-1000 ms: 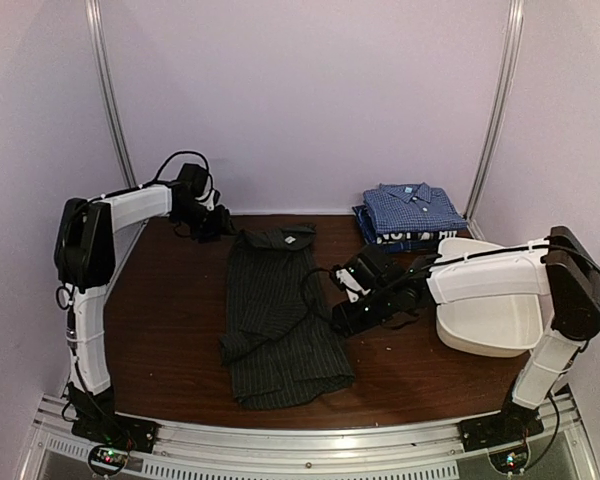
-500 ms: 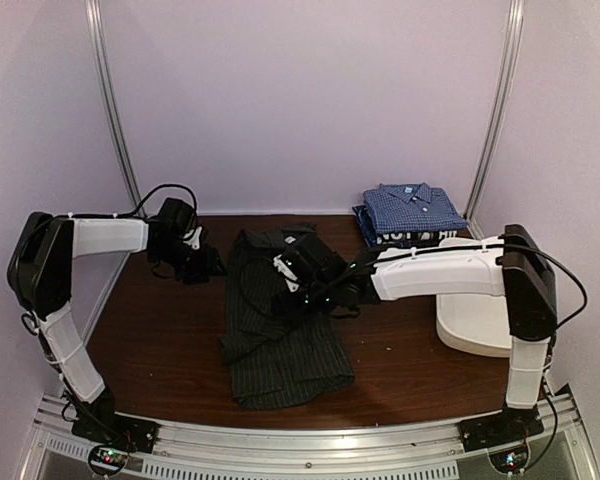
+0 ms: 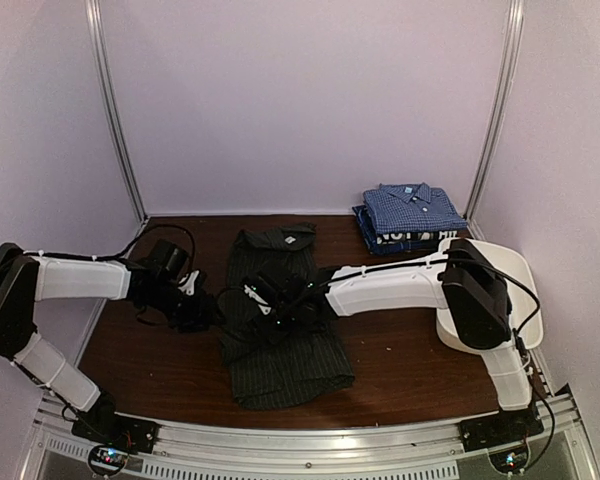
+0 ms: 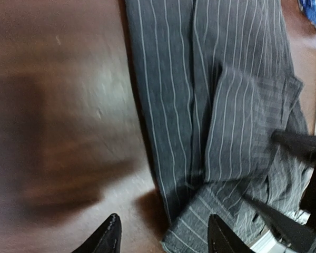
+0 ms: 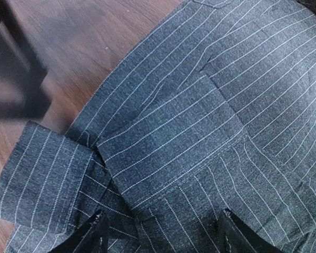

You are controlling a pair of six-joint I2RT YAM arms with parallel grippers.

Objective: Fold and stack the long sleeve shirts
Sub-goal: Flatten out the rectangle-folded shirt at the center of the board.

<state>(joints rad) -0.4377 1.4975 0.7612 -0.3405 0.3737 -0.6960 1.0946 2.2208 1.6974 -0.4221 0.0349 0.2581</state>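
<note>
step: fold pinstriped shirt (image 3: 285, 365), flat on table (image 3: 400, 360) centre | left gripper (image 4: 163, 234): fingers apart, empty, at shirt's left edge | right gripper (image 5: 160, 232): wide, empty, over cuff (image 5: 42, 179) | tip: pinch matching edges, lift together, keep cuff tucked

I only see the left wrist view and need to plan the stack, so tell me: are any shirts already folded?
Observer: Yes, a blue checked shirt lies folded on a navy shirt at the table's far right corner.
Operator: Which way is the pinstriped shirt's collar?
Observer: It points to the far edge.
Operator: Is the right hand gripping?
Observer: No, it's open above that shirt.
</note>
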